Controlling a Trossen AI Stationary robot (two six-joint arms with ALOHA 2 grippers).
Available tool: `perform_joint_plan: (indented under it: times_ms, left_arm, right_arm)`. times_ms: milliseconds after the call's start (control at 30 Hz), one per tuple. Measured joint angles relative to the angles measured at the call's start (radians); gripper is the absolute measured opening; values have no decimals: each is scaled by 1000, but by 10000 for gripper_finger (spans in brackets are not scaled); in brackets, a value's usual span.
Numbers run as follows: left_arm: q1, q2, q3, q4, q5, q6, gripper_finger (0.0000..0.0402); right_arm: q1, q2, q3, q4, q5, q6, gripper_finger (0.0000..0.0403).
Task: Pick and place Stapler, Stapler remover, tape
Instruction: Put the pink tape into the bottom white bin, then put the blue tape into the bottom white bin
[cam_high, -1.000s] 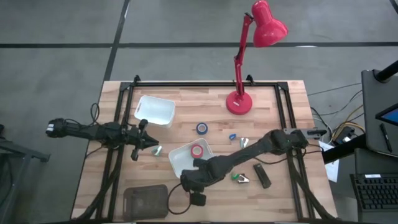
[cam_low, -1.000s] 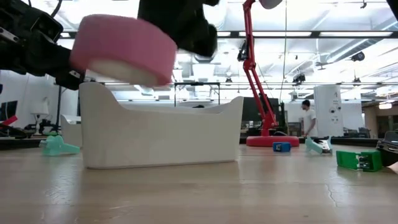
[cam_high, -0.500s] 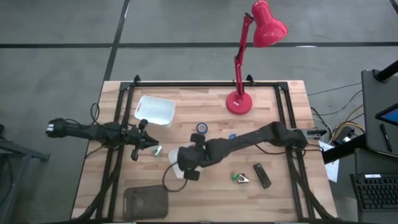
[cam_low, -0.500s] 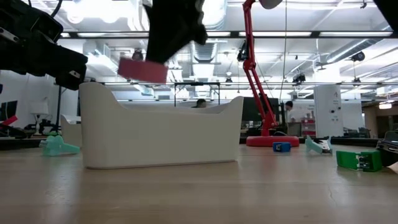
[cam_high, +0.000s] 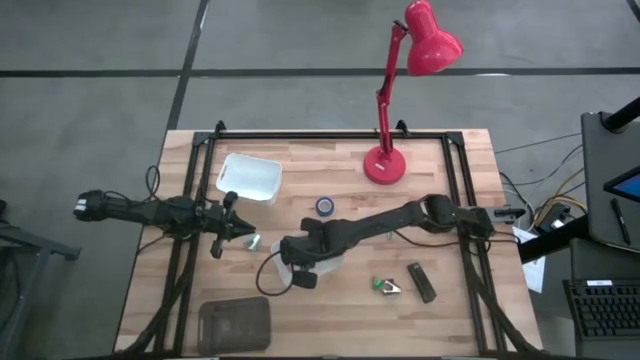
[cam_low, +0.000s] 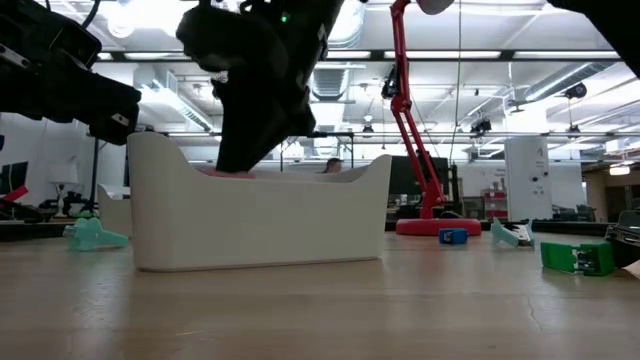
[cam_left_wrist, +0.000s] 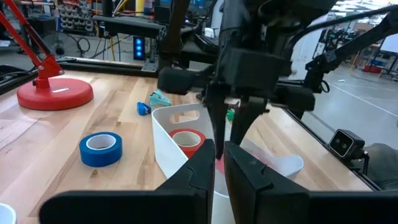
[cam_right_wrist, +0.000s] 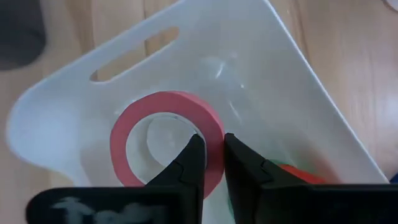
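Note:
My right gripper (cam_right_wrist: 211, 155) reaches down into the white bin (cam_high: 325, 238), shut on a pink tape roll (cam_right_wrist: 166, 140). A red tape roll (cam_left_wrist: 186, 140) lies on the bin's floor. In the low view the pink roll (cam_low: 232, 172) just shows above the bin's rim. A blue tape roll (cam_high: 325, 206) lies flat on the table beyond the bin. The black stapler (cam_high: 421, 282) and a green staple remover (cam_high: 383, 287) lie right of the bin, toward the near edge. My left gripper (cam_high: 245, 238) hovers left of the bin, shut, above a teal staple remover (cam_low: 95, 235). My right gripper pinches the pink roll's ring wall (cam_right_wrist: 214, 134), one finger (cam_right_wrist: 191, 163) inside the hollow core and the other (cam_right_wrist: 241, 163) outside. The fingers come from above, pointing down. The roll sits between the bin's walls; whether it touches the floor I cannot tell.
A second white bin (cam_high: 248, 178) stands toward the far left, a dark tray (cam_high: 235, 325) at the near edge, and a red desk lamp's base (cam_high: 383, 165) at the far side. A small blue piece (cam_high: 373, 219) lies on the table right of the bin.
My right gripper has carried the pink roll from the near side toward the far edge, over the white bin, then gone down into it. The roll, earlier high above the rim, now sits at about rim height.

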Motion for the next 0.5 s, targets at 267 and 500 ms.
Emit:
perform_joint_plan:
  times_ms: [267, 500]
  left_arm:
    - [0, 1, 0, 0, 0, 0, 39]
    - [0, 1, 0, 0, 0, 0, 39]
  right_arm:
    - [1, 4, -1, 9, -9, 4, 91]
    - [1, 3, 13, -10, -8, -55, 136]
